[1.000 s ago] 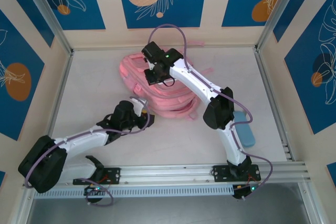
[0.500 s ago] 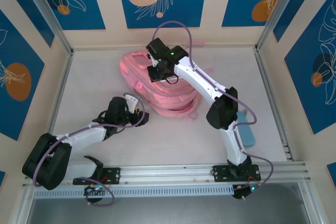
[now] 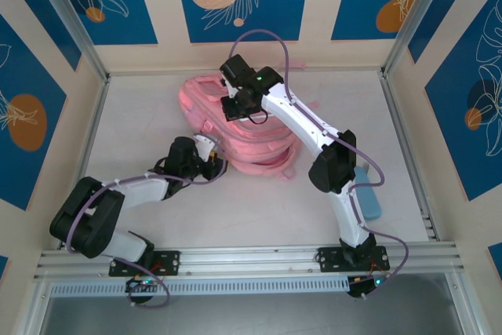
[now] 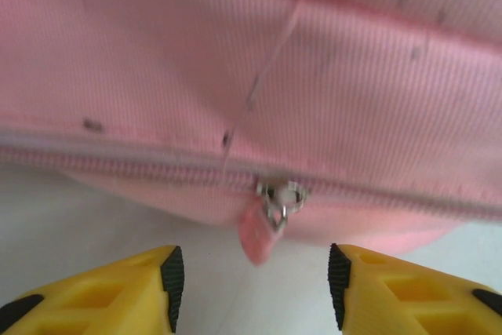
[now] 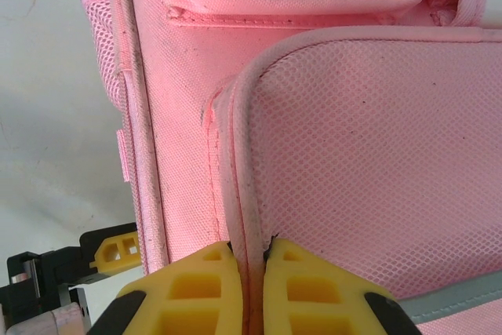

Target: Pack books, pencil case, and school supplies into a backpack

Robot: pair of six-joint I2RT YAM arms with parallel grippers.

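Note:
The pink backpack (image 3: pixel 251 135) lies at the table's back middle. My right gripper (image 3: pixel 235 109) is shut on the piped edge of its mesh front pocket (image 5: pixel 251 217), pinching the seam between both yellow fingers. My left gripper (image 3: pixel 216 158) sits at the backpack's front-left side, open, its yellow fingers (image 4: pixel 133 288) apart and nothing between them. Just beyond them hangs a pink zip pull (image 4: pixel 263 237) from a metal slider on the pale zip stripe (image 4: pixel 118 154). The light blue pencil case (image 3: pixel 365 194) lies on the table to the right, partly behind my right arm. The books are out of view.
White tabletop (image 3: pixel 141 115) lies left and in front of the backpack. Metal frame posts (image 3: pixel 94 115) and patterned walls enclose the table on three sides. A rail (image 3: pixel 259 256) runs along the near edge by the arm bases.
My left gripper drew back from the backpack, then came forward again to its front-left side. My right gripper barely moved, still shut on the fabric.

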